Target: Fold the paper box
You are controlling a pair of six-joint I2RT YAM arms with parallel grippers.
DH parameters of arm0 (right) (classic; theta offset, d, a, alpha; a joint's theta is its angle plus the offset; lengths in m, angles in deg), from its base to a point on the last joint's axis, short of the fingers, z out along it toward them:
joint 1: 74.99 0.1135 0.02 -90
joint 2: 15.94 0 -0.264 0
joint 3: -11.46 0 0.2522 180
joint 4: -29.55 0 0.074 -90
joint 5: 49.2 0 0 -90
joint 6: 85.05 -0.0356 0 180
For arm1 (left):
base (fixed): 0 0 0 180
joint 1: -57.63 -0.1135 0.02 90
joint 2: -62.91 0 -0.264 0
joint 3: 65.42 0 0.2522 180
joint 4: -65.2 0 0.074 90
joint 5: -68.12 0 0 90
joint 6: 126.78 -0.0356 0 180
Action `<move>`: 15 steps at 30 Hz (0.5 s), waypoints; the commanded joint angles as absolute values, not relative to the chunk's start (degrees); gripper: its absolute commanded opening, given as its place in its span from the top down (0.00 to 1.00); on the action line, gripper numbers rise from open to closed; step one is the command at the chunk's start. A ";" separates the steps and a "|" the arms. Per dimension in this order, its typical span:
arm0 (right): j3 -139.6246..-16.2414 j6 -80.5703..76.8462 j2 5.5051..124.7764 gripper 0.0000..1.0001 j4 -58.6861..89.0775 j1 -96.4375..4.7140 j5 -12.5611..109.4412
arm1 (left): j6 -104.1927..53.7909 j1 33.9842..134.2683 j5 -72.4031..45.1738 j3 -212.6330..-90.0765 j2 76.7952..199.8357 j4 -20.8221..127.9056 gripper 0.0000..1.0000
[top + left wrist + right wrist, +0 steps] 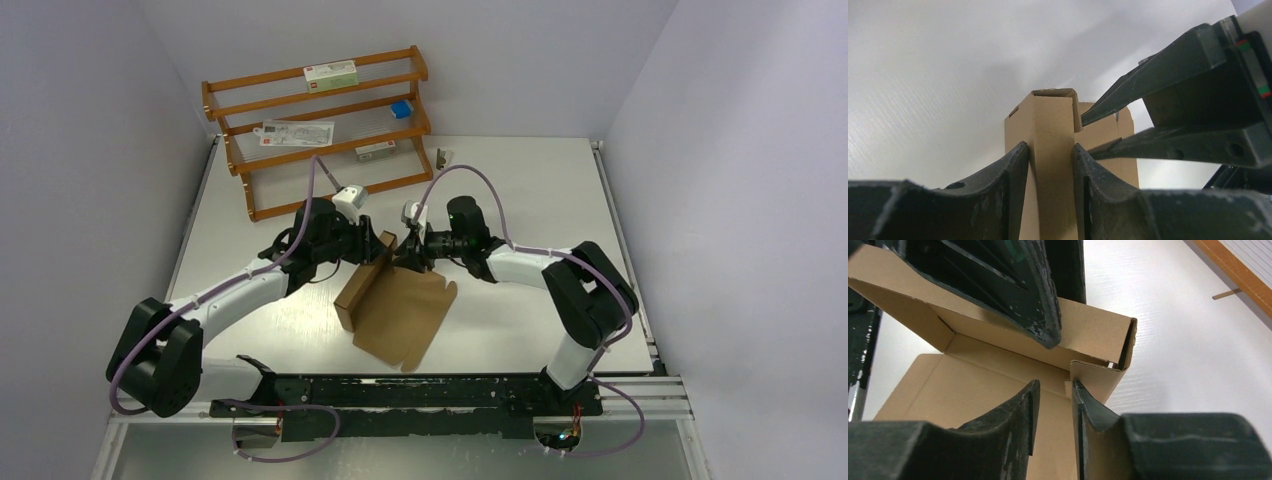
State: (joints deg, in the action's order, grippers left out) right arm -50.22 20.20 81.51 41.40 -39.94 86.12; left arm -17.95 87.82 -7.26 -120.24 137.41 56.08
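Paper box [400,310] wall within left end effector [1049,148]

Pale walls [90,120], white table [520,180], wooden rack [330,147]

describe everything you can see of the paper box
The paper box is plain brown unprinted cardboard, only partly folded. Most of it lies flat near the middle of the white table, with notched edges. One long side stands up as a hollow doubled wall, and a small end tab is bent round its far corner. The left claw pinches that wall from both sides. The right claw has its tips at the corner tab; whether it grips the tab is unclear.
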 commanded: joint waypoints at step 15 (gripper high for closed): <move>-49.54 27.53 82.34 0.94 48.24 -40.19 72.04 | -20.96 87.16 -0.62 -121.37 138.85 53.20 0.61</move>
State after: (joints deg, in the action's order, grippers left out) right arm -51.03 29.05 83.32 40.61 -40.16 75.85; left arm -19.57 87.12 -4.44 -120.70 137.98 55.69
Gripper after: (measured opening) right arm 0.026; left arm 0.401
